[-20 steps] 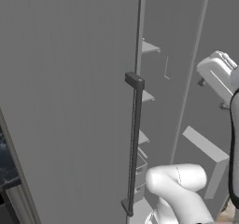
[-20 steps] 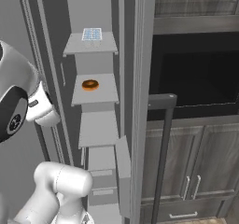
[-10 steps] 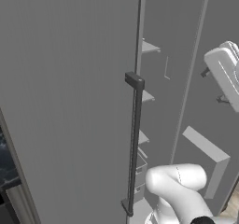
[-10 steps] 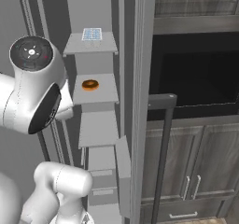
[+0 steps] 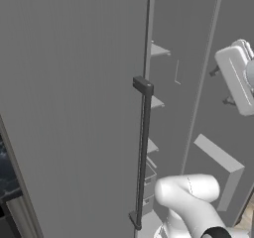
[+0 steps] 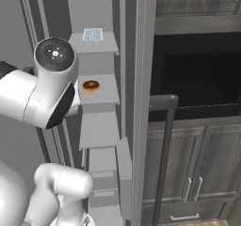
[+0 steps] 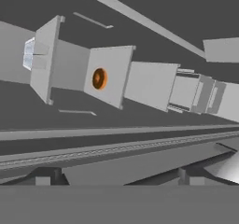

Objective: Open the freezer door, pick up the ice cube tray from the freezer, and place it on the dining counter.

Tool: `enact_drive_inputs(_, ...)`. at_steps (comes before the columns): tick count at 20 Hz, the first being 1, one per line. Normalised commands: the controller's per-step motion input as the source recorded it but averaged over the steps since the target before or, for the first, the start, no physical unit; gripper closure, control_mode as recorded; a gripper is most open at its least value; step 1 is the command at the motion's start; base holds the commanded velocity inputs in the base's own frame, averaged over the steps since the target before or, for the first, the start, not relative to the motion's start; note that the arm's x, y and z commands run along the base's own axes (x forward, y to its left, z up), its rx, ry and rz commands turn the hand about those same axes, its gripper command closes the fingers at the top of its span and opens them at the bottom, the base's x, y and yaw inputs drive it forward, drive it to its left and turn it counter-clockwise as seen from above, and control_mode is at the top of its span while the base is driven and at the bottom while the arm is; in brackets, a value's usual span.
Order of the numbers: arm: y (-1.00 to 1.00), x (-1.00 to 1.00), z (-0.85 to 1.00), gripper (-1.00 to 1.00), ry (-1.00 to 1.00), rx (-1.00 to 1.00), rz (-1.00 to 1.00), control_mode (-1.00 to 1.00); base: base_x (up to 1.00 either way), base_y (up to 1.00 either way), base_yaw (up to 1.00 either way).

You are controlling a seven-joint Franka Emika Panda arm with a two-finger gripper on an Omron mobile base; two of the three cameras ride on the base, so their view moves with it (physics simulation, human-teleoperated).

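Note:
The freezer door [image 5: 213, 133] stands swung open; its inner face shows in the left base view, and the right base view has the freezer door [image 6: 141, 126] edge-on. The freezer [image 6: 99, 126] shows several light-grey shelves. On the top shelf lies the pale blue ice cube tray [image 6: 92, 34], which the hand view has as the ice cube tray [image 7: 30, 54] far to the left. My gripper [image 5: 222, 87] hangs open in front of the opening at upper-shelf height, well short of the tray. In the hand view the gripper [image 7: 116, 181] holds nothing. The dining counter is out of view.
An orange doughnut [image 6: 91, 85] lies on the second shelf. The plain grey door [image 5: 74, 108] with its dark bar handle [image 5: 144, 152] bounds the opening on the left. A door bin [image 5: 219, 166] juts from the open door. Beyond it are a dark oven niche [image 6: 197, 69] and wood cabinets [image 6: 193, 173].
My arm has swung up and towards the freezer, and its big joint now covers the left part of the shelves in the right base view. The hand has turned and shifted slightly; jaws stay open.

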Motion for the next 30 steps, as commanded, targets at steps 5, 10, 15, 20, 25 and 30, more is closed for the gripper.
enact_drive_inputs(5,0.0,0.06,0.0,-1.0,0.0,0.06,0.0,-1.0,0.0,0.0,0.0)
enact_drive_inputs(10,0.0,0.22,0.0,-1.0,0.0,0.04,0.0,-1.0,0.0,0.0,0.0)
enact_drive_inputs(15,0.0,0.28,0.05,-1.0,0.0,0.01,-0.02,-1.0,0.0,0.0,0.0)
enact_drive_inputs(20,0.0,0.12,0.17,-1.0,-0.03,0.0,-0.04,-1.0,0.0,0.0,0.0)
enact_drive_inputs(25,0.02,0.19,0.01,-1.0,0.0,0.0,-0.02,-1.0,0.0,0.0,0.0)
enact_drive_inputs(30,0.0,0.11,0.05,-1.0,-0.02,0.01,0.0,-1.0,0.0,0.0,0.0)
